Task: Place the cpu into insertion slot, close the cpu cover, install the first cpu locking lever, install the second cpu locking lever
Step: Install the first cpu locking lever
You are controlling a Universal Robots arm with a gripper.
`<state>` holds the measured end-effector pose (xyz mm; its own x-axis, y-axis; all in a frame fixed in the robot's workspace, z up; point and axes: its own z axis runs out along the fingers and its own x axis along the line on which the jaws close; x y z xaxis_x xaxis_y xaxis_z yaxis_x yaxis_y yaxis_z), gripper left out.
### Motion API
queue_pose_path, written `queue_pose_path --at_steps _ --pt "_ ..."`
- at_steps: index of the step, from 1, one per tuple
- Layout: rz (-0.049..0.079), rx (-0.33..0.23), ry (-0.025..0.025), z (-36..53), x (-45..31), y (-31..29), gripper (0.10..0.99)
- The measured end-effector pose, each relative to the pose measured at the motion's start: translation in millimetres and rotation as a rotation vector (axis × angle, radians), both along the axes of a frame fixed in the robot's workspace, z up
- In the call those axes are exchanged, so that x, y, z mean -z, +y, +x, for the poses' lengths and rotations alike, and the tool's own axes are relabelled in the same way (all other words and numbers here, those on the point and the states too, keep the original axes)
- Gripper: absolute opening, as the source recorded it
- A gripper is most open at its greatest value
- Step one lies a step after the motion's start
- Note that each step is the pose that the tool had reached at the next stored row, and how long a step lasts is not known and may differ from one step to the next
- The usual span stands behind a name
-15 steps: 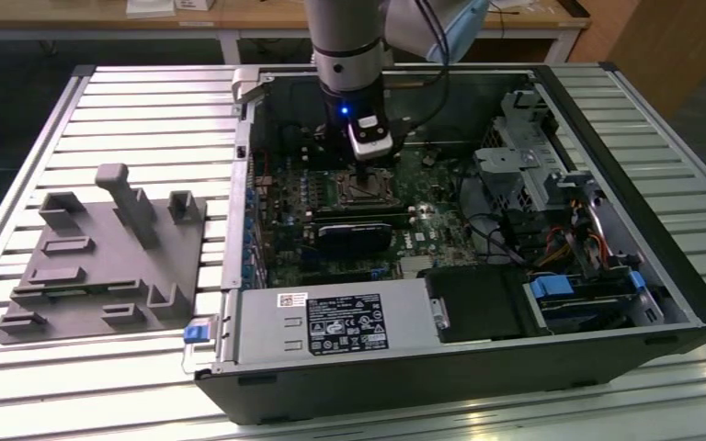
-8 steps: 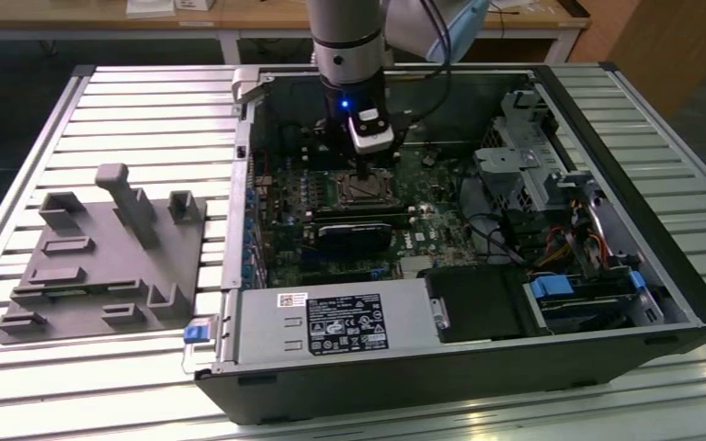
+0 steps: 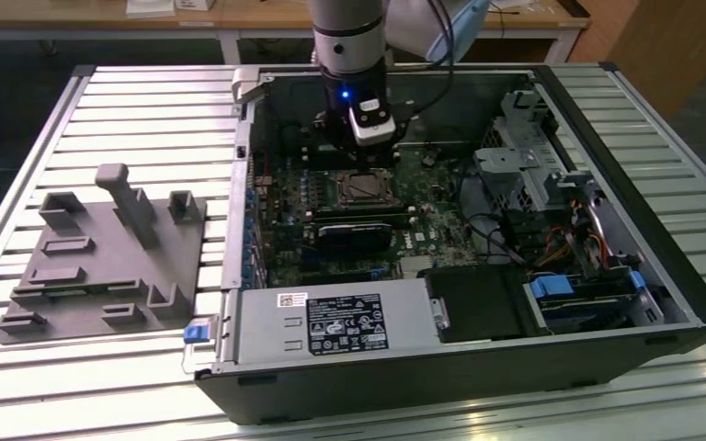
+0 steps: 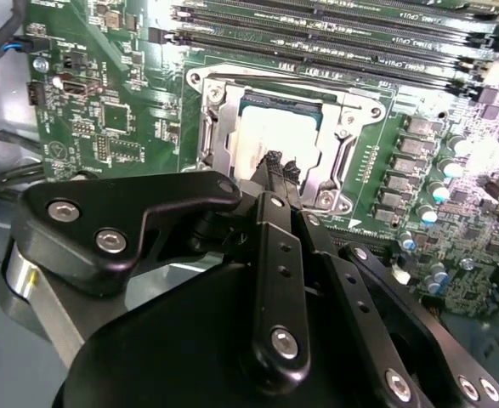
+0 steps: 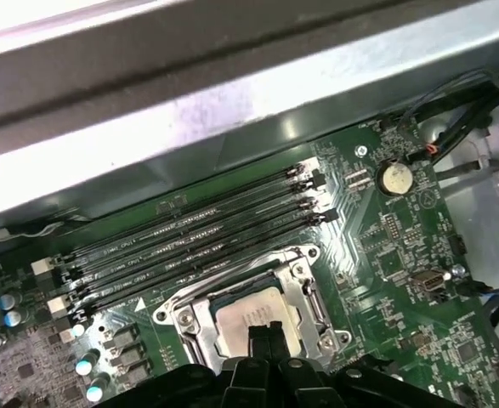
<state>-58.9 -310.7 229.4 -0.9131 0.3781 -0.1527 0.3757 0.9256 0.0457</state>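
The cpu [image 4: 275, 127] [image 5: 245, 313], a silvery-tan square, lies inside the insertion slot [image 3: 360, 188] on the green motherboard. Flat around the chip lies the silver cpu cover [image 4: 222, 143] [image 5: 195, 318], the chip showing through its cut-out. My gripper [image 4: 280, 166] [image 5: 264, 336] [image 3: 371, 162] hangs right over the middle of the chip. Its black fingertips are shut together and hold nothing. I cannot tell whether they touch the chip. Thin metal levers run along the socket's sides; whether they are latched I cannot tell.
Long black memory slots [image 5: 189, 246] [image 4: 317, 25] run beside the socket. A black card [image 3: 356, 234], the power supply [image 3: 328, 326] and a drive cage [image 3: 537, 156] crowd the case. The case wall [image 5: 232, 85] rises close behind. A grey fixture [image 3: 96, 257] lies on the exterior view's left.
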Motion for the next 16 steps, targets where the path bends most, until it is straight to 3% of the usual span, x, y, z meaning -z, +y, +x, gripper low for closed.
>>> queue_pose_path --at_steps 4,10,16 --pt "0.000 0.000 0.0000 0.8 -4.9 0.0 0.106" --pt "-0.002 0.000 0.0028 3.6 -5.1 -0.7 0.106" --pt "-0.003 -0.001 0.0030 3.6 -5.0 -8.4 0.106"
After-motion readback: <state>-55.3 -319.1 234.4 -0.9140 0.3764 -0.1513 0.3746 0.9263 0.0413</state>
